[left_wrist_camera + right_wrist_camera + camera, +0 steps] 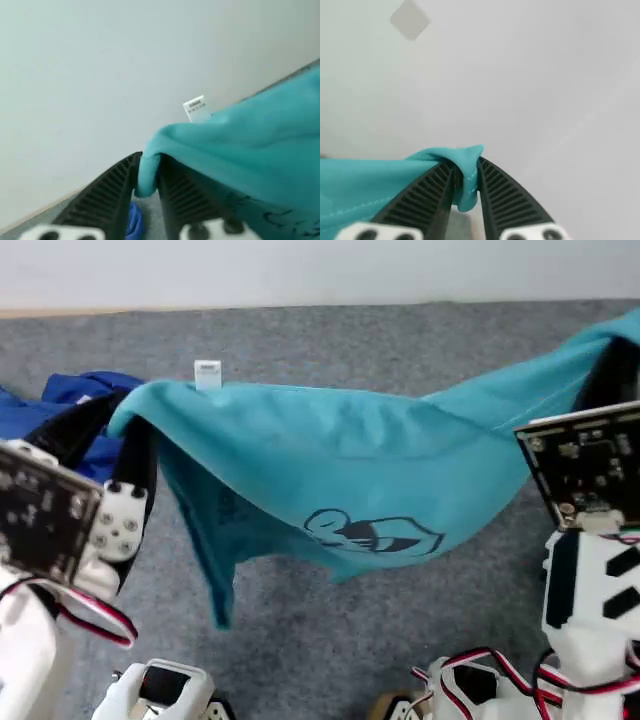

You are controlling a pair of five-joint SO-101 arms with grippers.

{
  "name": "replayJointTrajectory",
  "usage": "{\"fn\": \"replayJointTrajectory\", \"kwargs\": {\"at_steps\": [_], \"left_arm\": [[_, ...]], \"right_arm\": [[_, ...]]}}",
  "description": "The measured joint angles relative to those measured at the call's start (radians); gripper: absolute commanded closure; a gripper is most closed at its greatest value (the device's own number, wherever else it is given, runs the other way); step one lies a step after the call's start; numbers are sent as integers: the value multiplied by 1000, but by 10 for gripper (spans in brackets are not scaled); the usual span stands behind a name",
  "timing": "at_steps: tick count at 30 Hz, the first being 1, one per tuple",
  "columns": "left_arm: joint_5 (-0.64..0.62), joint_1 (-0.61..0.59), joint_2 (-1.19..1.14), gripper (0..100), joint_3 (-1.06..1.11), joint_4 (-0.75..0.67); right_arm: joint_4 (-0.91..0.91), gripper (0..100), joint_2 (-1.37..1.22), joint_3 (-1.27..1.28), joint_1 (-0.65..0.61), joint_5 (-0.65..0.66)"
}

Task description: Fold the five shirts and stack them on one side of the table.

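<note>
Teal shirt (340,460): held up in the air and stretched between the two arms. It sags in the middle above the table, and one loose flap dangles lower towards the left arm's side.
Left gripper (148,167): clenched on a bunched corner of the teal shirt, with the cloth pinched between its ribbed black fingers (107,192).
Right gripper (466,172): clamped tight on the opposite end of the teal shirt, where a stitched hem pokes up between its jaws.
Print (372,533): a dark outline drawing on the hanging cloth, low and near the middle, facing the high camera.
Label tag (207,373): small and white, standing up from the shirt's top edge close to the left gripper's hold.
Blue shirt (75,405): crumpled on the table on the left arm's side, towards the far edge. It is partly hidden by that arm and by the teal cloth.
Table (400,340): covered in grey carpet-like material that runs back to a pale wall (300,270).
In the way: the hanging shirt screens the middle of the table from the high camera. The circuit boards (585,465) on both wrists block the near corners.
Cables (85,615): red, white and black wires loop around the arm bases at the near edge.
</note>
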State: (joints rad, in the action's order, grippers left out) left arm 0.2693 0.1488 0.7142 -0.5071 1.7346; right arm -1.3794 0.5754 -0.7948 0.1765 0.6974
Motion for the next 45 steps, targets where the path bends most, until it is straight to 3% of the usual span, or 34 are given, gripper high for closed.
{"fn": "replayJointTrajectory", "kwargs": {"at_steps": [7,28,41,45], "left_arm": [[80,0,133,998,169,0],[169,0,384,998,233,0],[169,0,494,994,509,0],[169,0,506,946,575,0]], "right_arm": [[120,987,0,0,0,57],[121,987,68,-126,0,176],[-43,987,68,-126,0,180],[-80,987,68,-109,-2,180]]}}
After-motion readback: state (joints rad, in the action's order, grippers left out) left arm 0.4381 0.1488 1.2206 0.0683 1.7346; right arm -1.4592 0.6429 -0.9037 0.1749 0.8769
